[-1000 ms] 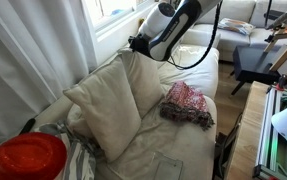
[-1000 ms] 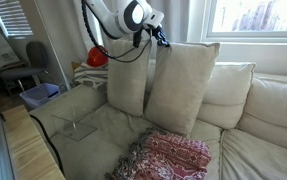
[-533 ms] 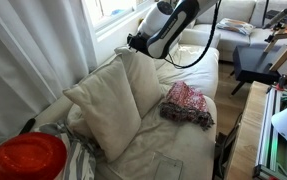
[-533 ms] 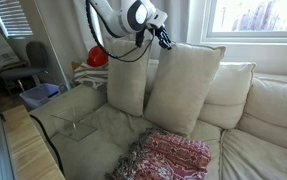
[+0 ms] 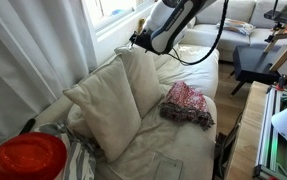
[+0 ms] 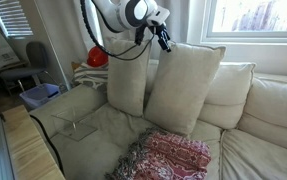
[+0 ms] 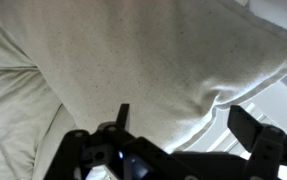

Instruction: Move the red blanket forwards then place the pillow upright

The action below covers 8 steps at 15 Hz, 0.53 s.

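The cream pillow [image 6: 183, 85] stands upright on the sofa and leans against the back cushions; it also shows as pillow [image 5: 148, 75] and fills the wrist view as pillow [image 7: 133, 50]. My gripper [image 6: 164, 40] hovers just off its top corner, also seen as gripper [image 5: 136, 40], and is open with nothing held. In the wrist view the gripper [image 7: 188, 125] has its jaws wide apart in front of the pillow's corner. The red blanket [image 6: 170, 158] lies crumpled at the seat's front edge, also visible as the red blanket [image 5: 188, 103].
A bigger off-white cushion with a flanged edge [image 5: 103, 112] leans beside the pillow, seen too as cushion [image 6: 128, 85]. A shiny red-orange round object [image 5: 25, 158] sits at the sofa's end. A window [image 6: 258, 18] runs behind the sofa back [image 6: 273, 105].
The jaws have gone from shut on the pillow's top corner to wide open, letting it go. The gripper has lifted slightly; the pillow stays upright.
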### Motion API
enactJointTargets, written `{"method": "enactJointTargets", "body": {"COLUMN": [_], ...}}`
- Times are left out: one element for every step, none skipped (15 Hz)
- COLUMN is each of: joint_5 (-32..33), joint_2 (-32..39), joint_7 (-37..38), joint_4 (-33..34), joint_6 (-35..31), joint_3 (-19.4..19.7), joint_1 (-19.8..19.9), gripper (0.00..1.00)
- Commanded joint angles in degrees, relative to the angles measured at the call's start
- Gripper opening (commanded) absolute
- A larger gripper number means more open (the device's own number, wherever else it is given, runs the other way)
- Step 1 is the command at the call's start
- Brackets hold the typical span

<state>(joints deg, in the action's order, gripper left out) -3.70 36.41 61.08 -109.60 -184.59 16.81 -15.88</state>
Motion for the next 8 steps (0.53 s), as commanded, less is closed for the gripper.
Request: {"method": "enactJointTargets", "body": {"joint_5": [-0.2, -0.2, 0.1, -0.1, -0.3, -0.6, -0.3, -0.1], "joint_2": [-9.9, -13.0, -15.2, -16.5, -18.2, -19.8, -21.2, -22.6], "joint_7": [-9.8, -12.8, -17.2, -20.2, -23.5, -26.6, -29.3, -32.0], "joint_4": [-10.4, -12.5, -14.4, -15.4, -16.6, -17.9, -19.0, -20.0], "joint_6": [1.4, 4.1, 4.2, 6.0, 7.8, 9.3, 11.3, 13.2], "joint_3": [-2.5, -6.2, -9.6, -10.0, -11.0, -12.3, -11.8, -11.9], "joint_1": [2.3, 5.5, 8.4, 8.8, 9.6, 10.5, 10.2, 10.3], "gripper": [1.0, 1.0, 1.0, 1.0, 1.0, 1.0, 1.0, 1.0]}}
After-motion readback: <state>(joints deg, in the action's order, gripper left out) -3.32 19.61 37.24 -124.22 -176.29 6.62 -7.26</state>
